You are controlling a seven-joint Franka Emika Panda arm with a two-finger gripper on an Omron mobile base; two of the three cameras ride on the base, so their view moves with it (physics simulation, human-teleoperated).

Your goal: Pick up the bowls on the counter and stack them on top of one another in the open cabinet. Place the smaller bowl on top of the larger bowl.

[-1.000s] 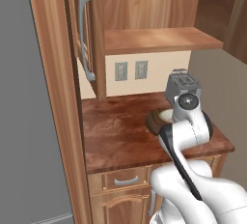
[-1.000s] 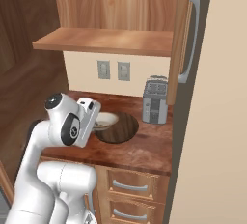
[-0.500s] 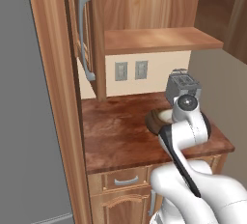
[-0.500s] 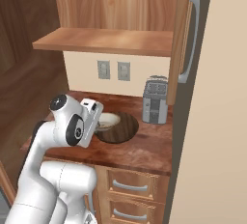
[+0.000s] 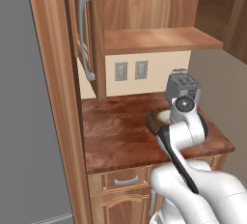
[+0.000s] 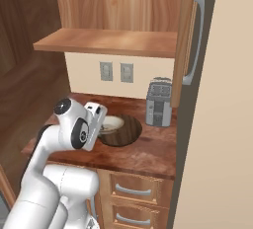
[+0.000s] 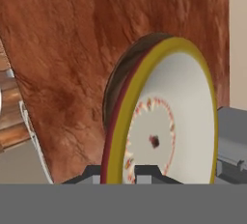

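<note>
Two bowls sit together on the table, the smaller bowl showing pale against the larger bowl, which spreads dark and wide around it. From the right base view the cream one seems to lie within the brown one's outline, though the arm's white hand covers the left side of both. In the left base view the larger bowl peeks out to the left of the arm's wrist with a sliver of the smaller bowl beside it, both just in front of the grey coffee machine.

The pincer is down at the bowls. In the hand view its two dark tips stand close together on either side of the yellow-tan rim of the smaller bowl, so it looks pinched onto that rim; the bowl's white inside with a ring of reddish flecks faces the camera, and the dark edge of the larger bowl curves just behind it.

Above, the open cabinet has its plank shelf bare, its door swung out to the right with the long grey handle on it. Two wall sockets sit on the cream wall under the shelf, and drawers lie below the table.
</note>
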